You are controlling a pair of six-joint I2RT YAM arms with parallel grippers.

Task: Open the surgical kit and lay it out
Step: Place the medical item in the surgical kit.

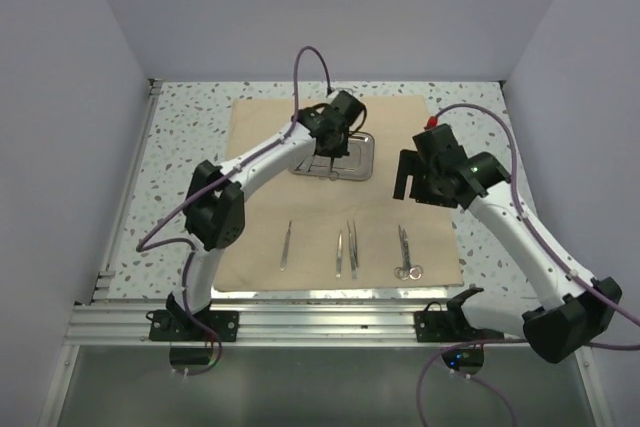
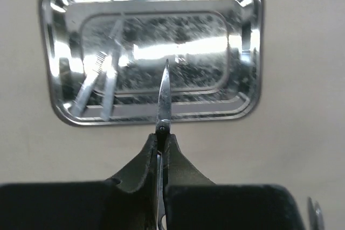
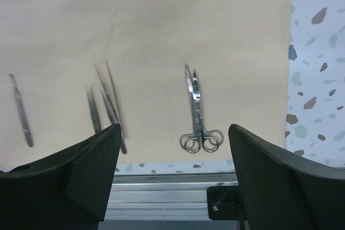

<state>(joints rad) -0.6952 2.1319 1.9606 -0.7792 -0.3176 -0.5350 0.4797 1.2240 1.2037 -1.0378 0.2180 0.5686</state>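
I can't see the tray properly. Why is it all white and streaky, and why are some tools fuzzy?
Left wrist view: the shiny steel tray reflects light, so white glare streaks it. Right wrist view: the tweezers look blurred, the ring-handled scissors sharp.

Cloth wrap (image 1: 260, 127) is lying spread on the table (image 1: 190, 117), with the tray (image 1: 362, 155) sitting on it toward the far edge. Scissors (image 2: 164, 95) are hanging over the tray's near rim. Along the cloth's near edge a row is lying: slim tool (image 1: 285, 245) left, tweezers (image 1: 352, 247) in the middle, ring-handled forceps (image 1: 405, 252) right.
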